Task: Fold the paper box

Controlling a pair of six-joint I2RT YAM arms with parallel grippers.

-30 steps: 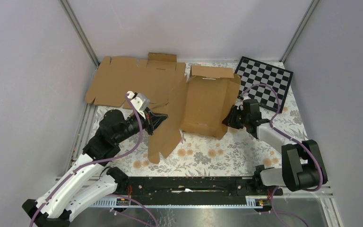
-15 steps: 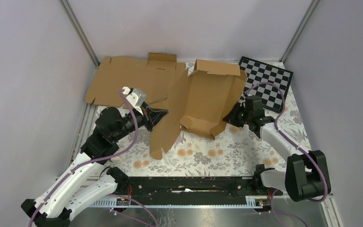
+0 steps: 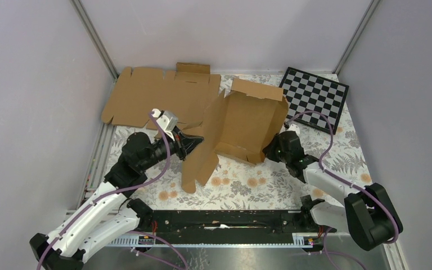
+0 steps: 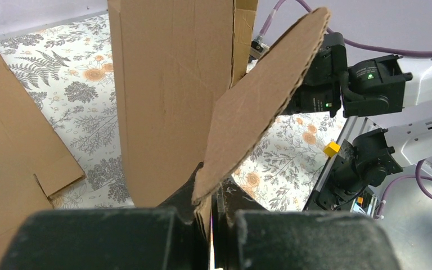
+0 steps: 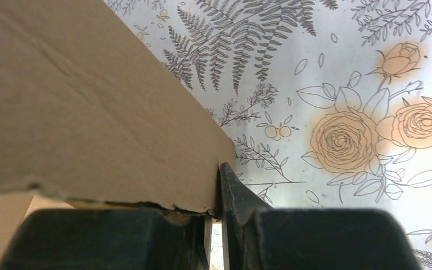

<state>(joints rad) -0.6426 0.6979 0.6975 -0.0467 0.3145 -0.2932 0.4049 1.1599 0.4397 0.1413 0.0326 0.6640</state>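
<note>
Top view: the paper box (image 3: 247, 121), plain brown corrugated cardboard die-cut with flaps and slots, sits mid-table, slightly toward 12 o'clock. It is partly formed. The base panel is tilted, a short flap stands along its 12 o'clock edge, and a long panel hangs from its 9 o'clock side, sloping down toward 7 o'clock onto the floral-print table cover (image 3: 259, 183).

The left gripper (image 3: 196, 140) reaches in from 8 o'clock and meets the long panel at the box's 9 o'clock side. In the left wrist view, the left gripper (image 4: 212, 203) is clamped on the lower tip of a rounded flap of the paper box (image 4: 259, 107). The fingers are pressed tight on the cardboard, and a tall panel stands upright just behind the flap.

The right gripper (image 3: 270, 151) comes in from 4 o'clock to the box's 4 o'clock corner. In the right wrist view, the fingers of the right gripper (image 5: 212, 220) are nearly together. The ragged edge of a wall of the paper box (image 5: 90, 112) is pinched between them, and the table cover (image 5: 343, 112) lies beyond.

A flat brown cardboard sheet (image 3: 146, 95), unfolded, lies at 10 to 11 o'clock, its near edge touching or passing under the box. A black-and-white checkerboard (image 3: 315, 97) lies at 1 o'clock, just beside the box's far right corner.
</note>
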